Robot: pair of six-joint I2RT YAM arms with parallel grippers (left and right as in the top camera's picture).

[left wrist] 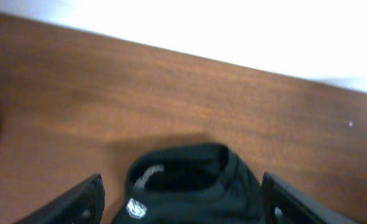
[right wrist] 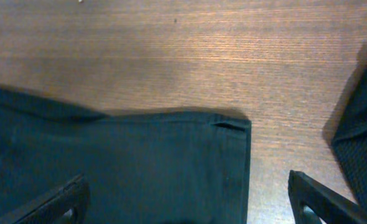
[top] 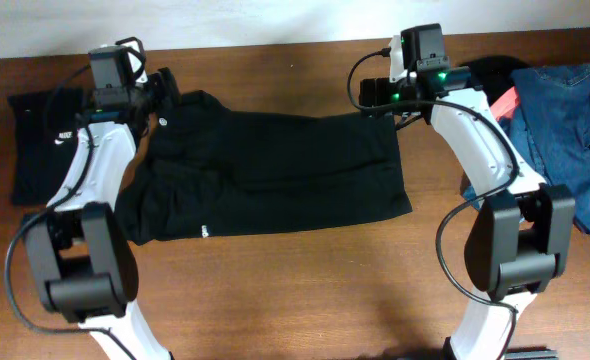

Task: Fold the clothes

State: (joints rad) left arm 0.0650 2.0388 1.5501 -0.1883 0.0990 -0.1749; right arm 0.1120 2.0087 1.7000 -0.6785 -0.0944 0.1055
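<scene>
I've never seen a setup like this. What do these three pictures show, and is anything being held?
Two robot arms at a wooden table. One picture looks down from above; the other two come from cameras on each wrist, showing that arm's own fingers. A black garment lies spread out. A folded black piece lies left of it; blue denim and a coral-pink piece lie right. The left gripper is over one end, the right gripper over one corner. Both are open, holding nothing.
</scene>
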